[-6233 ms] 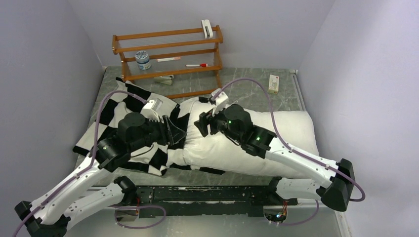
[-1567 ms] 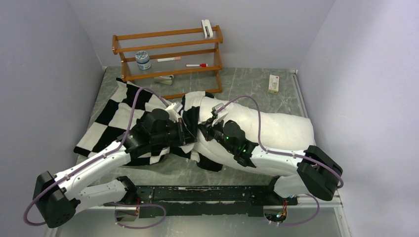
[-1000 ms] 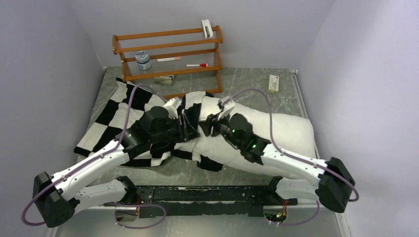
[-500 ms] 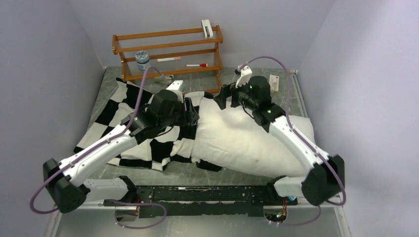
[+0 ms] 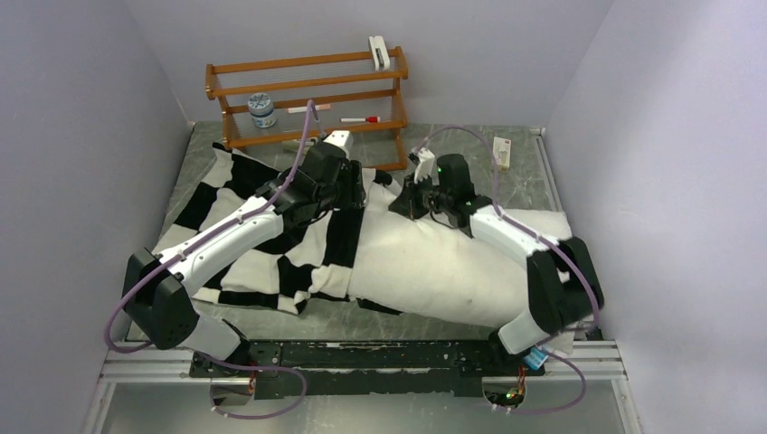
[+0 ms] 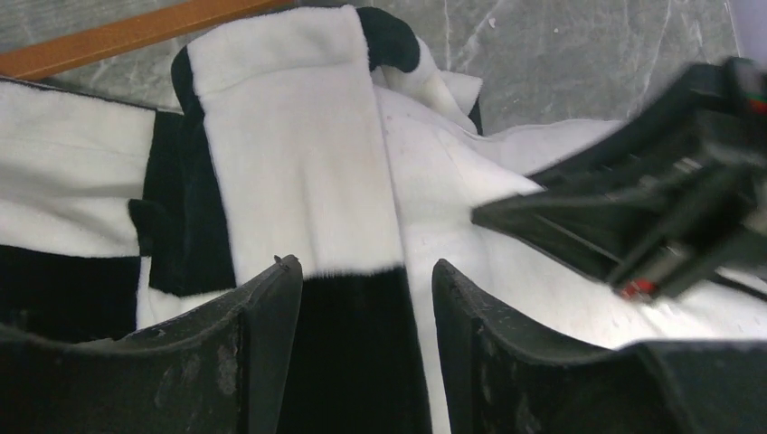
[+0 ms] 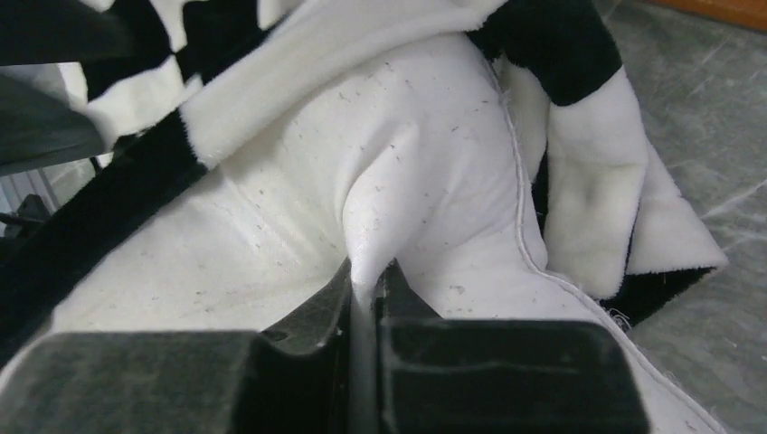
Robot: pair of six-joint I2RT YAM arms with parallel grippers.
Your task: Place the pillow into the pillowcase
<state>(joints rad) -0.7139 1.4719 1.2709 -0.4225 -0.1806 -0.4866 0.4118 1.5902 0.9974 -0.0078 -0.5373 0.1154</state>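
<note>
**Grip on the pillow (image 5: 434, 262) at the pillowcase (image 5: 208, 181) mouth**

Right gripper (image 7: 366, 271) clenches a fold of the pillow. Left gripper (image 6: 362, 271), jaws apart, hangs over the pillowcase. The pillow's left end sits inside it, seemingly shallowly. Table (image 5: 529, 176) shows between pillow and rack (image 5: 307, 86).

Wears glossy white shells along the long links of the left arm (image 5: 226, 240) and right arm (image 5: 506, 237), bulky black housings at the joints, a purple cable (image 5: 452, 128) looping beside each, white wrist camera blocks (image 5: 336, 139), and scuffed matte-black fingers (image 6: 262, 344).
</note>
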